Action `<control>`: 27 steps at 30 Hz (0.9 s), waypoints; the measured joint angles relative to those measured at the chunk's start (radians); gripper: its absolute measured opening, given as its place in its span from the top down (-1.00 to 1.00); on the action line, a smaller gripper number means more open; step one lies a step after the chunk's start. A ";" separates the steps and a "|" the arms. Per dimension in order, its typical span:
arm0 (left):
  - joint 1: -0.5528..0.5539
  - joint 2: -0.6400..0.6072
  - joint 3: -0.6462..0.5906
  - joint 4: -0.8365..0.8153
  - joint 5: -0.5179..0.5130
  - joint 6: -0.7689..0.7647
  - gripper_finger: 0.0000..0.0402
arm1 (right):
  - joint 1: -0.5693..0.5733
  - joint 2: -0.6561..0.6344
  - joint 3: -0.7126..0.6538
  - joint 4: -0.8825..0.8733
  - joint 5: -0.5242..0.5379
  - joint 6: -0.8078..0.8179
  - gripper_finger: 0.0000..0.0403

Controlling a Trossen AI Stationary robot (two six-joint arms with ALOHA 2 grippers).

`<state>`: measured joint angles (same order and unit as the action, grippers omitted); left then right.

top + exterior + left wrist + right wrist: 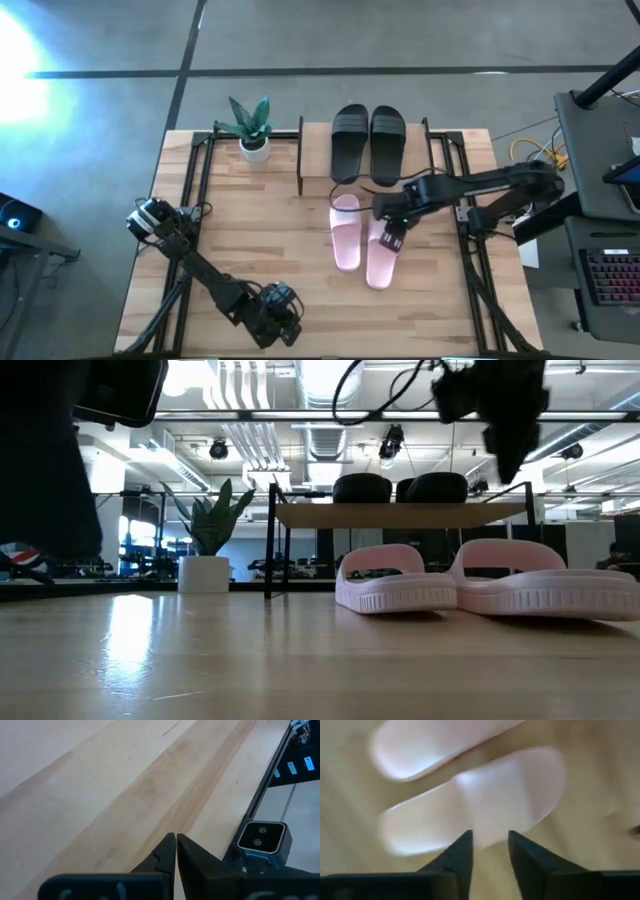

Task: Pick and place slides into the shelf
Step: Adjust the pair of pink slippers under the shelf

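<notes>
While two black slides (pixel 368 141) already sit side by side on the shelf (pixel 432 150) at the table's far edge, two pink slides (pixel 364 240) lie on the table (pixel 250 240) just in front of it, near the middle, slightly right. They rest flat, straps up, side by side and close together. Above the right-hand pink slide hovers the right gripper (pixel 392 237), its fingers (pixel 457 857) parted with a gap between them, holding nothing; the slide's wide strap lies straight ahead of them. These slides look like light moulded foam, springy rather than stiff, with a smooth surface that might slip. The raised strap seems the natural place to pinch. At the table's near edge the left gripper (pixel 280 318) waits, fingers pressed together and empty. A small potted plant (pixel 252 128) stands at the far edge, left of the shelf.
</notes>
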<state>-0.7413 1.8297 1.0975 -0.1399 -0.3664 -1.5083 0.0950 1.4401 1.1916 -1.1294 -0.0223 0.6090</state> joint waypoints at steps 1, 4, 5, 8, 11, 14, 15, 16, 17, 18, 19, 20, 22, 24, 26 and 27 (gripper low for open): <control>0.001 0.000 -0.001 -0.001 -0.003 0.004 0.99 | 0.008 -0.022 -0.006 -0.001 -0.036 0.031 0.53; 0.003 0.000 -0.004 -0.001 -0.010 0.004 0.99 | 0.039 -0.076 -0.033 0.013 -0.132 0.148 0.83; 0.003 0.000 -0.006 -0.001 -0.010 0.004 0.99 | 0.054 -0.090 -0.044 0.019 -0.155 0.195 0.89; 0.004 0.000 -0.008 -0.007 -0.014 0.005 0.99 | 0.110 -0.123 -0.088 0.060 -0.204 0.341 0.93; 0.004 0.000 -0.008 -0.009 -0.017 0.006 0.99 | 0.180 -0.137 -0.159 0.161 -0.221 0.492 0.95; 0.004 0.000 -0.008 -0.009 -0.025 0.015 0.99 | 0.250 -0.139 -0.236 0.316 -0.209 0.645 0.96; 0.004 0.000 -0.008 -0.009 -0.027 0.021 0.99 | 0.272 -0.134 -0.259 0.374 -0.197 0.688 0.96; 0.004 0.000 -0.008 -0.009 -0.027 0.023 0.99 | 0.291 -0.128 -0.277 0.417 -0.176 0.725 0.96; 0.004 0.000 -0.008 -0.009 -0.027 0.023 0.99 | 0.310 -0.121 -0.289 0.443 -0.143 0.755 0.96; 0.004 0.000 -0.009 -0.009 -0.027 0.023 0.99 | 0.327 -0.114 -0.297 0.452 -0.106 0.779 0.96; 0.004 0.000 -0.009 -0.008 -0.026 0.023 0.99 | 0.339 -0.107 -0.302 0.452 -0.075 0.795 0.96; 0.004 0.000 -0.009 -0.006 -0.026 0.023 0.99 | 0.350 -0.100 -0.306 0.453 -0.048 0.807 0.96; 0.004 0.000 -0.009 -0.005 -0.025 0.023 0.99 | 0.363 -0.092 -0.318 0.451 -0.021 0.816 0.96; 0.004 0.000 -0.009 -0.005 -0.025 0.023 0.99 | 0.371 -0.081 -0.327 0.449 -0.012 0.816 0.96; 0.004 0.000 -0.009 -0.005 -0.024 0.023 0.99 | 0.382 -0.070 -0.338 0.416 0.011 0.823 0.96; 0.004 0.000 -0.009 -0.005 -0.024 0.024 0.99 | 0.384 -0.062 -0.339 0.392 0.027 0.829 0.96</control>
<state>-0.7376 1.8297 1.0882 -0.1452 -0.3904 -1.4843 0.4789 1.3776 0.8527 -0.7370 0.0047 1.4378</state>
